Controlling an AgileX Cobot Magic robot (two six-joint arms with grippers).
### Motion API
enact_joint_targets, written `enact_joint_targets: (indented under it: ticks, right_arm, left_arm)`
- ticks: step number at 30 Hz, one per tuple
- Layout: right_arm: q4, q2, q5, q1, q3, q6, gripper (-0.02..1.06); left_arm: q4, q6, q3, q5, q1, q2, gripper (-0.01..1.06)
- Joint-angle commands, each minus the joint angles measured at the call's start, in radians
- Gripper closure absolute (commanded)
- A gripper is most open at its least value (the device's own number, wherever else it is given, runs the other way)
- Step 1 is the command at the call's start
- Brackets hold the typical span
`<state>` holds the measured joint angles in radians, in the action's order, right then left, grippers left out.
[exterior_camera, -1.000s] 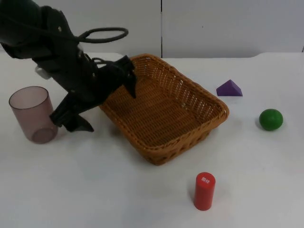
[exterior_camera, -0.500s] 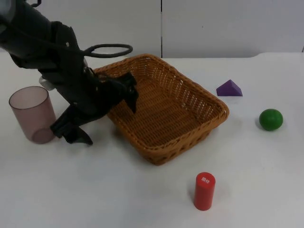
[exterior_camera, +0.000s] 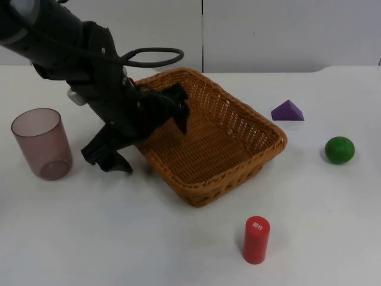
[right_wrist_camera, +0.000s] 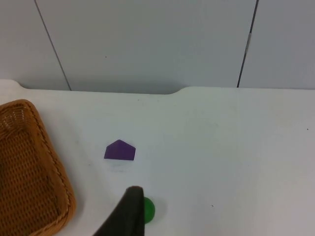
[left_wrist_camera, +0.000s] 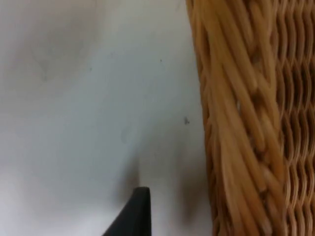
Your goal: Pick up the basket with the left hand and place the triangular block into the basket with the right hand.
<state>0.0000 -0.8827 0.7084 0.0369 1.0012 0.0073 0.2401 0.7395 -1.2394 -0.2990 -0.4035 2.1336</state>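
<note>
One woven wicker basket (exterior_camera: 214, 140) on the white desk (exterior_camera: 178, 250), left hand (exterior_camera: 146, 137) spread open astride its near-left rim, purple triangular block (exterior_camera: 287, 111) beside its far-right corner, right hand (right_wrist_camera: 129, 216) waiting, open and empty.

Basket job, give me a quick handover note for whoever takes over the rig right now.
Left gripper: open, straddling the basket rim at its left side, one finger inside, one outside on the table; not yet closed on it.
Right gripper: waiting off to the side, holding nothing.
Purple triangular block: on the table right of the basket, untouched. Basket sits on the table.
Done: left approach.
Left: grip and lift basket, then pick the block and drop it in.
</note>
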Motion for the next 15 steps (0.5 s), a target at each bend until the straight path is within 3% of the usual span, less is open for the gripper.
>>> enact_joint_targets:
  ticks: [1,6,7,9,10,11,15]
  right_arm:
    - [0.0,0.003,-0.009,-0.003,0.007,-0.001,-0.01]
    - [-0.023,0.003,-0.009,-0.003,0.007,-0.001,-0.01]
    - [-0.025,0.003,-0.009,-0.003,0.007,-0.001,-0.01]
    - [-0.028,0.003,-0.009,-0.003,0.007,-0.001,-0.01]
    - [-0.028,0.003,-0.009,-0.003,0.007,-0.001,-0.01]
    - [-0.028,0.003,-0.009,-0.003,0.007,-0.001,-0.01]
    - [-0.044,0.003,-0.018,-0.003,0.007,-0.001,-0.01]
  left_arm:
    - [0.036,0.01,-0.004,-0.003,-0.002,0.012,0.0]
    - [0.038,0.01,-0.004,-0.003,-0.004,0.028,0.06]
    - [0.038,0.008,-0.004,-0.005,-0.004,0.028,0.12]
    - [0.038,0.006,-0.004,-0.001,-0.004,0.029,0.29]
    - [0.038,0.006,-0.004,-0.001,-0.004,0.029,0.46]
    - [0.038,0.006,-0.004,-0.001,-0.004,0.029,0.46]
    - [0.055,0.006,-0.004,-0.012,-0.004,0.029,0.89]
